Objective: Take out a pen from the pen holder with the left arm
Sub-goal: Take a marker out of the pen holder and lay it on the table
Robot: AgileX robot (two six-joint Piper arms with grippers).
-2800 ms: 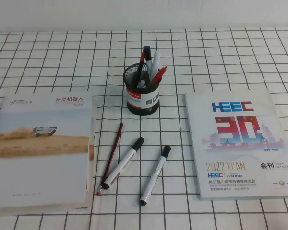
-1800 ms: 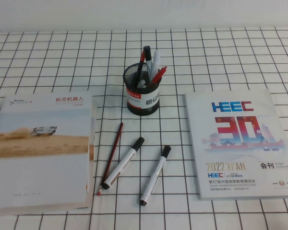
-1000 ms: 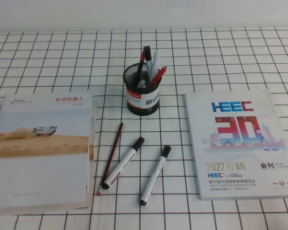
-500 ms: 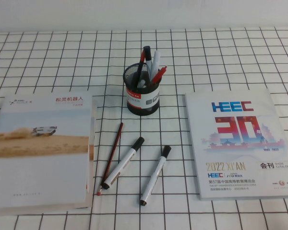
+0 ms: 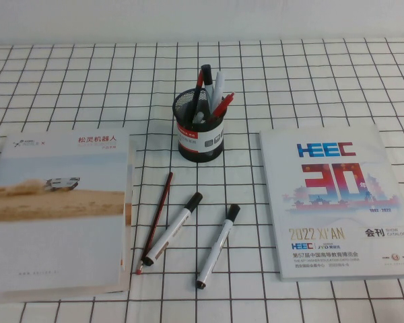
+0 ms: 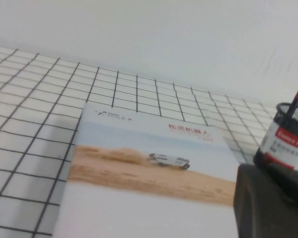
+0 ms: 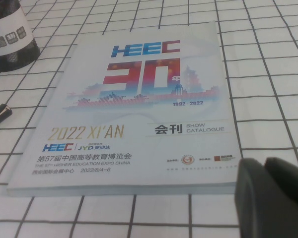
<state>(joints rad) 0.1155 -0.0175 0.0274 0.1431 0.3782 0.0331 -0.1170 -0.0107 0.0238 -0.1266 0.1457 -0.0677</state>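
Left claw (image 6: 270, 203), right claw (image 7: 273, 196) above table (image 5: 289, 74)

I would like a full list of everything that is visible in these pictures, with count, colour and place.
tablecloth: one, white with black grid, covers the table
holder: one, black mesh, middle of the table
pens: several, red, black and white, standing in the holder
markers: two, white with black caps, lying apart in front of the holder
pencil: one, dark red, lying just left of the markers
booklet: one, sand-and-sky cover, left side
catalogue: one, white with blue and red print, right side
left tool: one, dark, shut, at the booklet's near side
right tool: one, dark, at the catalogue's near edge
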